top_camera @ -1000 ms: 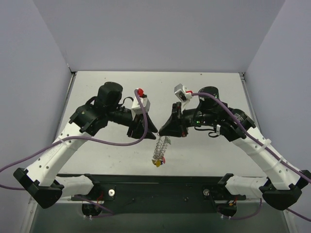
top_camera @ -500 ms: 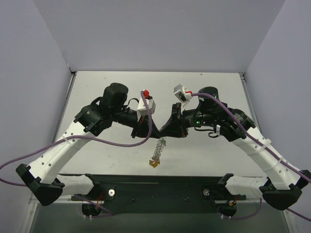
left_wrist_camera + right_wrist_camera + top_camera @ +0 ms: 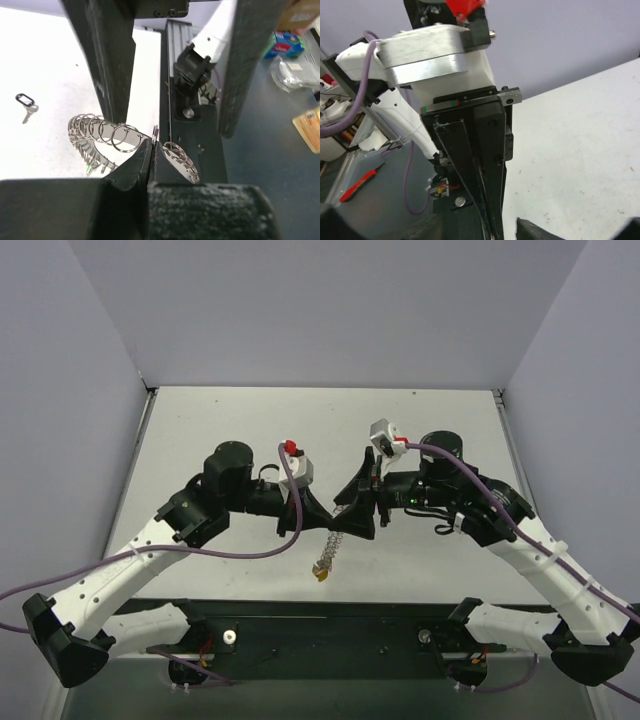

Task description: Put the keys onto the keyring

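Observation:
The keyring [image 3: 327,552], a silvery coil, hangs above the table's front middle with a yellow key [image 3: 321,576] at its low end. My left gripper [image 3: 338,523] is shut on the coil's upper end. In the left wrist view the left gripper [image 3: 153,144] has its jaws pressed together on the wire, and loops of the keyring [image 3: 122,137] fan out to both sides. My right gripper [image 3: 358,511] faces it tip to tip and stands open, its fingers [image 3: 110,65] wide apart around the coil. A black key [image 3: 25,101] lies alone on the table.
The white table [image 3: 250,420] is walled at the back and both sides. A black base rail [image 3: 330,625] runs along the near edge under the hanging coil. Bags and boxes [image 3: 290,45] lie off the table.
My left gripper moved right to the coil's top and shut on it. My right gripper, shut on the keyring before, has opened and let go.

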Tool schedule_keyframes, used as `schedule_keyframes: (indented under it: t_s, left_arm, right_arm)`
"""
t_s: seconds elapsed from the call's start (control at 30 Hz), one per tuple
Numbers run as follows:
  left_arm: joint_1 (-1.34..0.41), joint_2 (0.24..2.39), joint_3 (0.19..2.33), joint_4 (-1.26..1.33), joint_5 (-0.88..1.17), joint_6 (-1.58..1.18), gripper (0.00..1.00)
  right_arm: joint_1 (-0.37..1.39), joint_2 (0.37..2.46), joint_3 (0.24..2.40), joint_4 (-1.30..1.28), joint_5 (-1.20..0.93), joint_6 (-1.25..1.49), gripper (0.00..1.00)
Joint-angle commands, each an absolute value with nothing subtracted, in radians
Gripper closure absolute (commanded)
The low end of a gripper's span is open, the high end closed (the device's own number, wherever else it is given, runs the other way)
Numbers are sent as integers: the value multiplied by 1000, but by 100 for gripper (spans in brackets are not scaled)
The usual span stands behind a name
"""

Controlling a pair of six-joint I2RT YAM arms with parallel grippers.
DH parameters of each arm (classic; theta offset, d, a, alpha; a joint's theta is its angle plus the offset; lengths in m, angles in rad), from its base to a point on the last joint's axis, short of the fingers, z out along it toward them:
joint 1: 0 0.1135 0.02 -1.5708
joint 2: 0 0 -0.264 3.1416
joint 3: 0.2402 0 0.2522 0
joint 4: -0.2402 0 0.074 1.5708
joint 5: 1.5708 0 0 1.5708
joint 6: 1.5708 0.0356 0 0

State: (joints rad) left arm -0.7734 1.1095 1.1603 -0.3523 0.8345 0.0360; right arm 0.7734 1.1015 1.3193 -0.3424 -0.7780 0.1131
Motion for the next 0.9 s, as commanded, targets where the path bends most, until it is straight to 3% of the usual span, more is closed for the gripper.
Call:
schedule_keyframes:
  t_s: [0.0, 0.1, 0.43, 0.53, 0.63, 0.87]
  left_arm:
    - [-779, 1023, 1063, 69, 760, -139, 100]
    - [-779, 983, 1016, 178, 729, -187, 100]
    - [-778, 877, 772, 662, 632, -408, 100]
    - [-776, 880, 732, 771, 623, -459, 100]
    - [-776, 896, 706, 877, 624, -512, 100]
    - [-776, 934, 716, 946, 660, -558, 100]
  right_arm:
    - [781, 997, 1263, -170, -703, 133, 34]
    - [781, 956, 1223, -117, -681, 152, 26]
    - [781, 920, 1174, -38, -672, 181, 29]
    - [781, 910, 1157, -9, -678, 195, 33]
    - [781, 913, 1147, 38, -696, 213, 49]
    - [781, 927, 1138, 90, -732, 252, 58]
